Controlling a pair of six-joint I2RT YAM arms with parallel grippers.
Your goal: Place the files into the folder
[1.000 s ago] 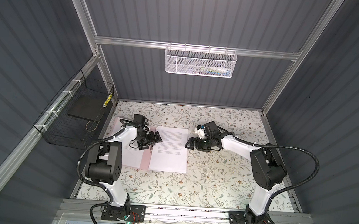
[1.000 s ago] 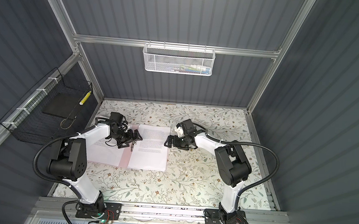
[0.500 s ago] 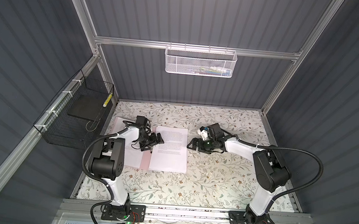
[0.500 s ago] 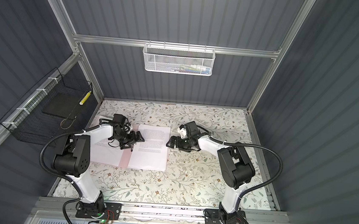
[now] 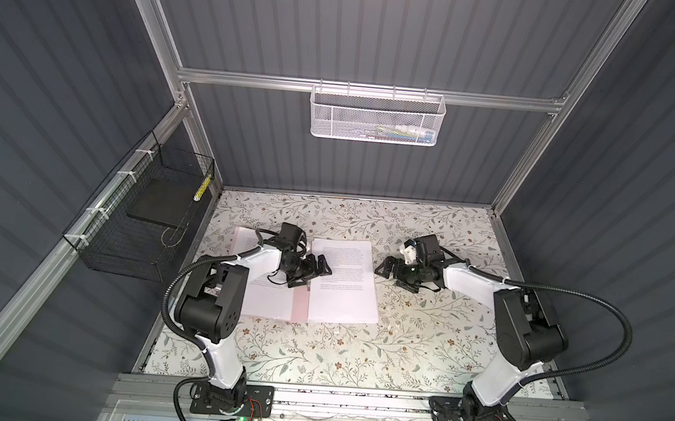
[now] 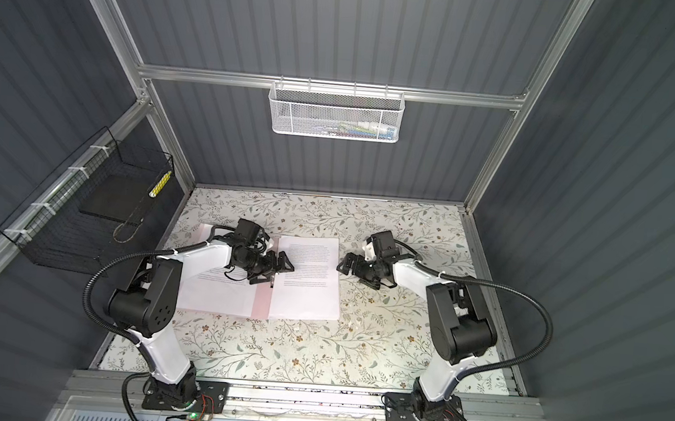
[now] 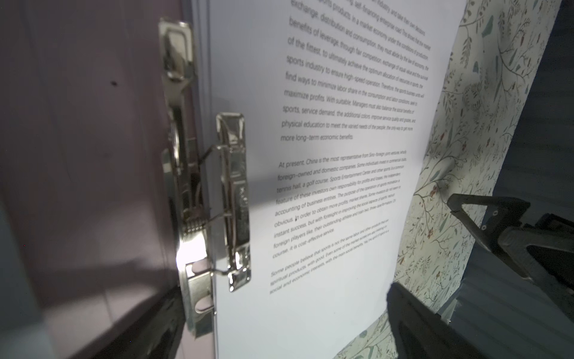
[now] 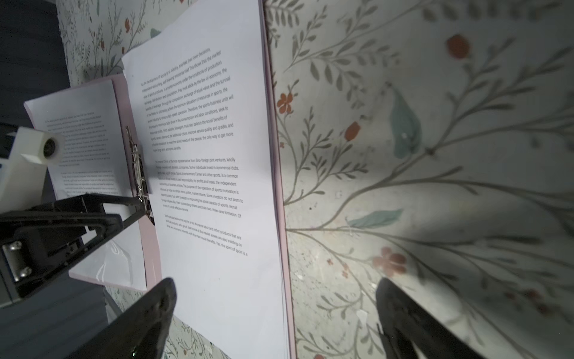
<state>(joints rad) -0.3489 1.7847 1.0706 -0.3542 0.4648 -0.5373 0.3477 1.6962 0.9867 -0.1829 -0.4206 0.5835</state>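
Observation:
The pink folder lies open on the table. A stack of files rests on its right half, with the metal clip lying over the stack's edge by the spine. Another printed sheet lies on the left half. My left gripper hovers open over the spine and holds nothing. My right gripper stands open and empty at the folder's right edge.
A black wire basket holding a flat black slab hangs on the left wall. A white mesh basket hangs on the back wall. The floral table surface spreads in front of and to the right of the folder.
The folder with its sheets lies a little farther right than before. Both grippers have shifted right too, and the right one is still at the stack's edge. Both stayed open.

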